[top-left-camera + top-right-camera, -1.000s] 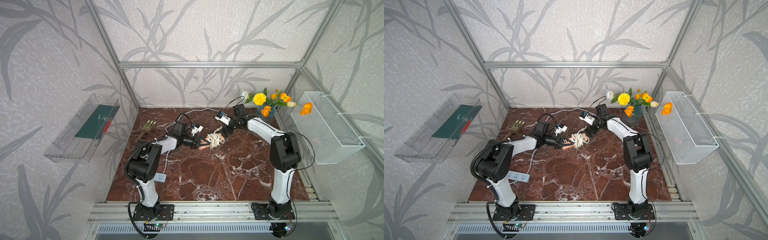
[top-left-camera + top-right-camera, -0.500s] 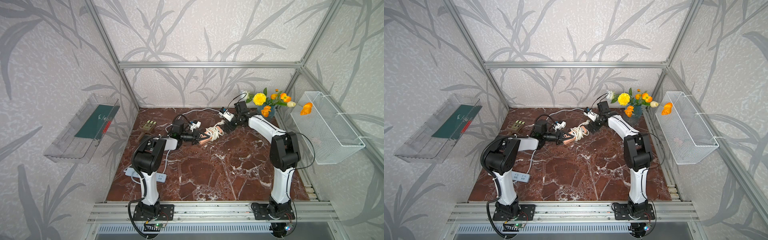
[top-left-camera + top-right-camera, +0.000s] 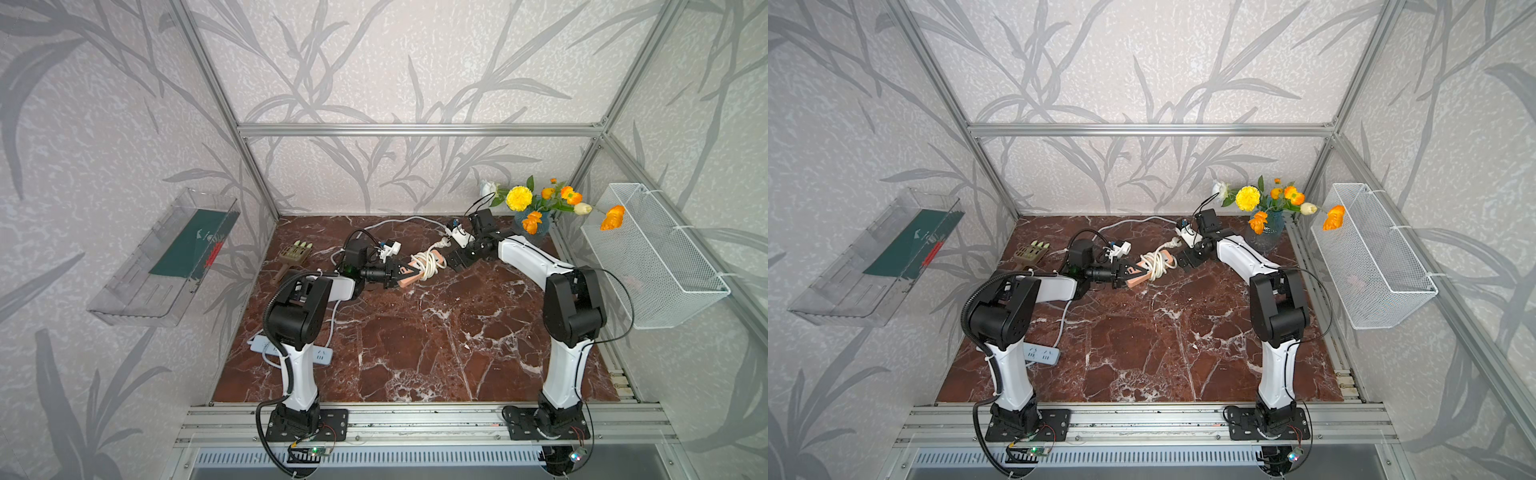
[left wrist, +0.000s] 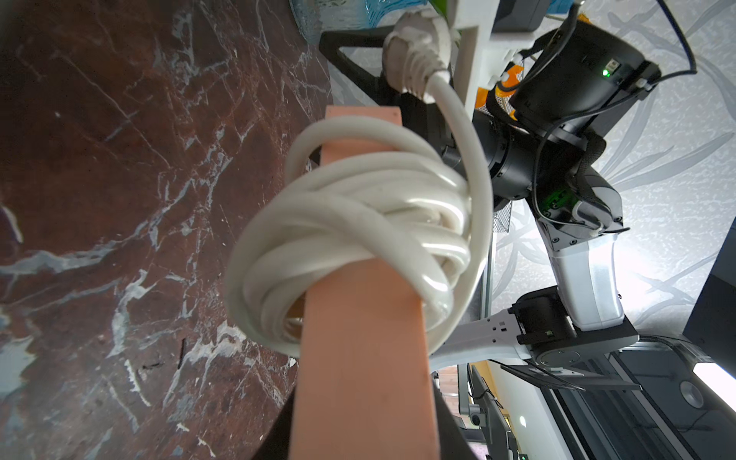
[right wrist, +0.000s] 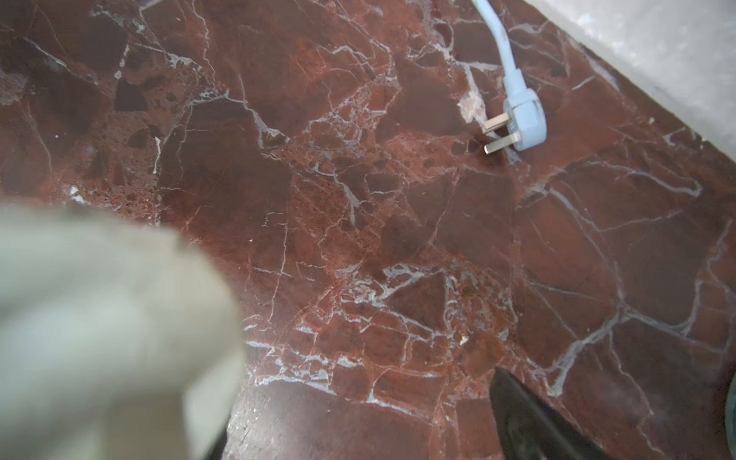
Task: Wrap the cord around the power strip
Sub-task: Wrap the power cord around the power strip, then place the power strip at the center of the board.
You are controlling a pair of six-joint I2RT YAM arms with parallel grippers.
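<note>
Left gripper [image 3: 394, 275]: jaws pressed together on one end of the pink power strip [image 4: 358, 358], holding it out over the back middle of the marble table [image 3: 415, 332].
Cord [image 4: 350, 223]: white, coiled in loose, overlapping turns around the strip's middle. A last stretch runs off the coil to the plug [image 4: 414, 59].
Right gripper [image 3: 454, 258]: jaws spread wide at the strip's far end, just beside the plug.
Step in hand: probably securing the tail. It is best done by taking the cord close to the plug, keeping it taut and laying the final turn snug against the coil while the left grip holds firm, because slack turns could slide off the free end.
Hard to make out: whether the right gripper touches the plug. The right wrist view gives only a pale blur up close and a light blue plug [image 5: 521, 119] lying apart on the table.
</note>
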